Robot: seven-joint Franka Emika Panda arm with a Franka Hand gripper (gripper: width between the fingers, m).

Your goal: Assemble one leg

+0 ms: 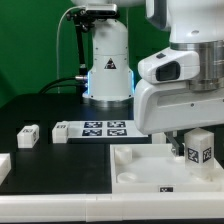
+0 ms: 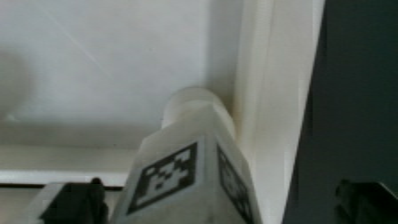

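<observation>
A leg [image 1: 200,147], a small white block with a square marker, stands upright in the near right corner of the large white tray-like part [image 1: 140,172] on the exterior view's right. My gripper [image 1: 194,150] hangs straight over it. In the wrist view the leg [image 2: 187,165] runs down to the tray floor [image 2: 89,60] beside its raised rim [image 2: 267,80]. My gripper [image 2: 217,200] straddles the leg. Both dark fingertips [image 2: 71,200] stand off its sides, with a wider gap on one side, so the jaws look open around it.
The marker board [image 1: 95,129] lies behind the tray in front of the arm's base [image 1: 108,75]. Another leg [image 1: 27,135] lies on the black table at the exterior view's left. A further white piece [image 1: 3,166] sits at the left edge.
</observation>
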